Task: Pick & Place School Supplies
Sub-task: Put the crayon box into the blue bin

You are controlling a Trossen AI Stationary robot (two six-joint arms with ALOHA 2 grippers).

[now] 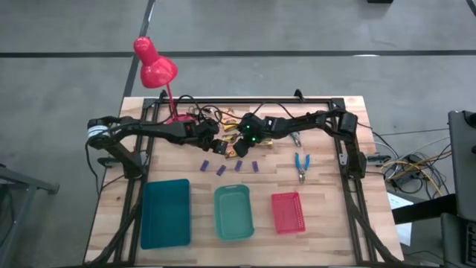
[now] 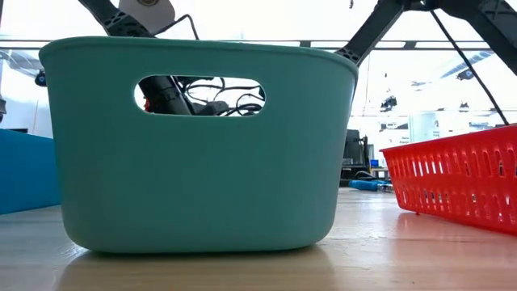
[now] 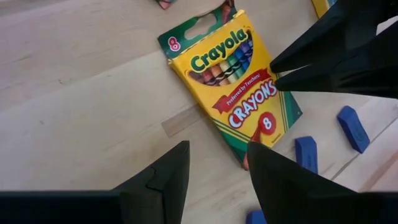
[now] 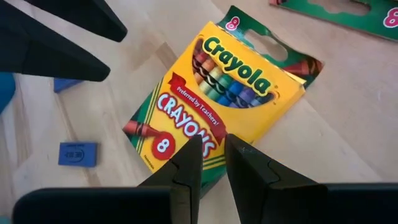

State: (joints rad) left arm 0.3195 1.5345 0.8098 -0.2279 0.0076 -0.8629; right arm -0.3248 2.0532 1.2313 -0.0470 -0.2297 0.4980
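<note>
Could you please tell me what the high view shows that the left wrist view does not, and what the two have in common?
Only the high view shows the red desk lamp, the teal plastic tray, the green plastic tray, the red mesh tray and the blue-handled scissor-like tool. Only the left wrist view makes the printed label on the yellow-green cardboard crayon box readable. Both show the open left gripper, the right gripper, the box and small flat blue-purple blocks.

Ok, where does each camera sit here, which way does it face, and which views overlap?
High: overhead, slanting down on table, trays and both arms.
Low: table height, level in front of the green tray; arm links above.
Left wrist: over a crayon box, past the left pincer, open.
Right wrist: over the same crayon box, past the right pincer, narrowly apart.
Both wrist views share that box, each showing the other's fingers.
</note>
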